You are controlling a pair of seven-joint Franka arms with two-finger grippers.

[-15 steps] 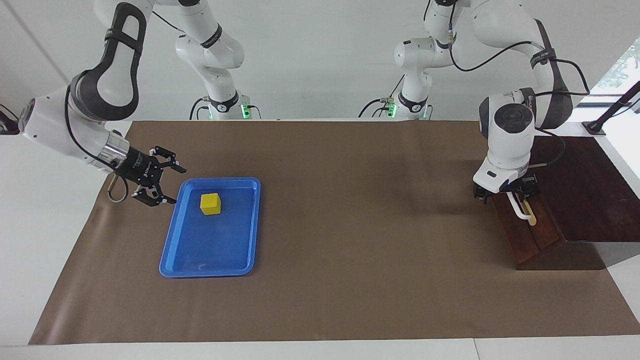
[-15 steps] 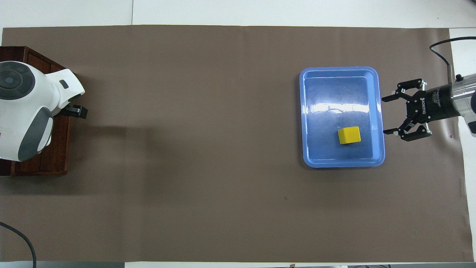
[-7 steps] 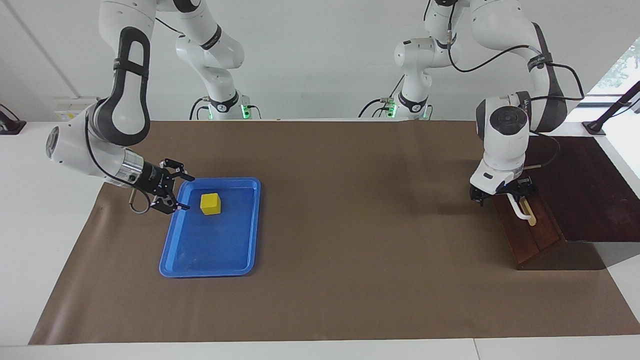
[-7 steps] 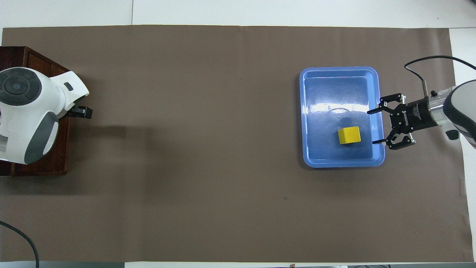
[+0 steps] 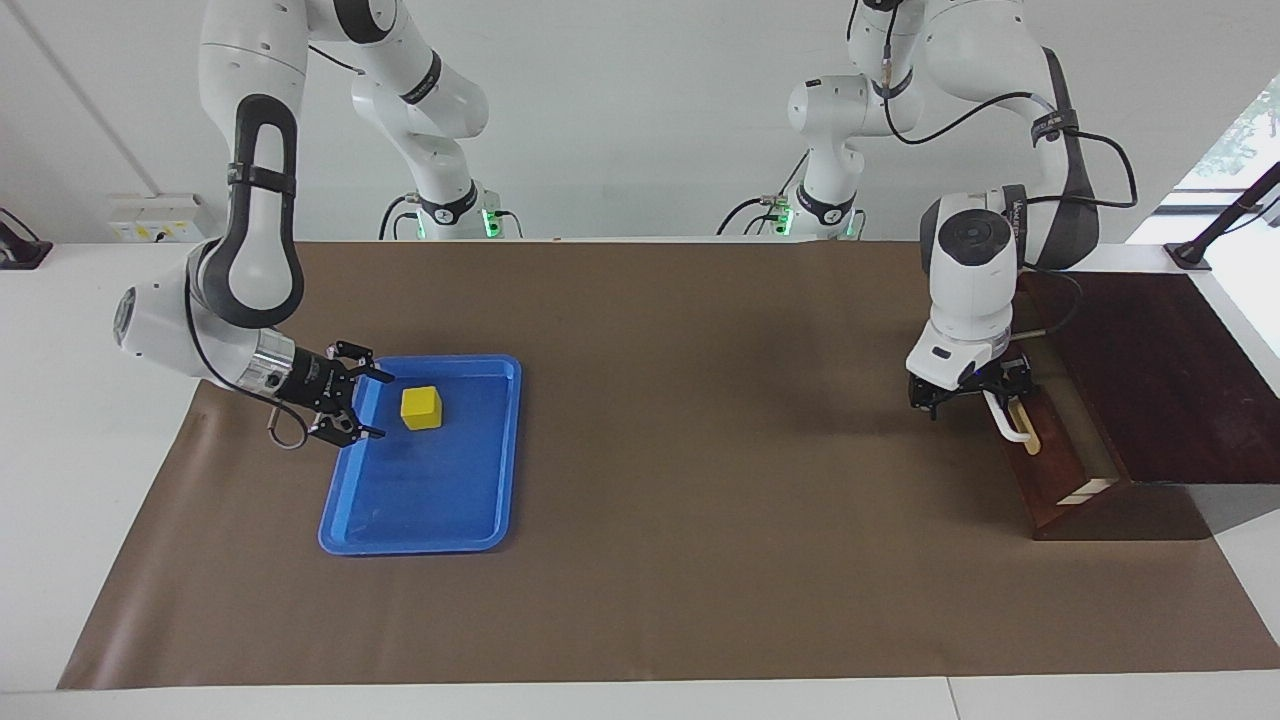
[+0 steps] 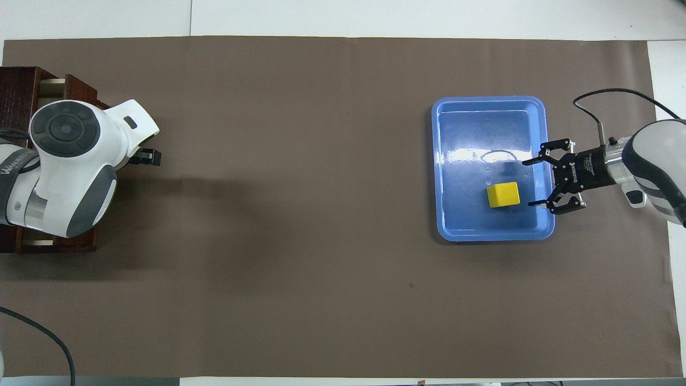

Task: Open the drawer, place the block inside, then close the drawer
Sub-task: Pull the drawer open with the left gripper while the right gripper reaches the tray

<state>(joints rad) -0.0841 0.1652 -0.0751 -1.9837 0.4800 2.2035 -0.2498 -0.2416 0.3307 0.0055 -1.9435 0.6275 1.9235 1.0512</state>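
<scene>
Only the yellow cube (image 5: 421,408) stands in the blue tray (image 5: 420,525), with bare tray floor on every side of it. The right pincer (image 5: 372,405), fingers spread, blocks the tray's rim toward the right arm's end. Between tray and drawer (image 5: 1045,465) the brown counter (image 5: 700,450) lies open.

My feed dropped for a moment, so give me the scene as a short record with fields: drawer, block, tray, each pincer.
drawer: partly open, pale interior showing, at the left arm's end of the table
handle: white bar, left pincer at it
left pincer: at the handle's end nearer the robots
block: yellow, loose in the tray
tray: blue, flat on the table at the right arm's end
right pincer: open, over the tray's rim, beside the block, not touching it
</scene>
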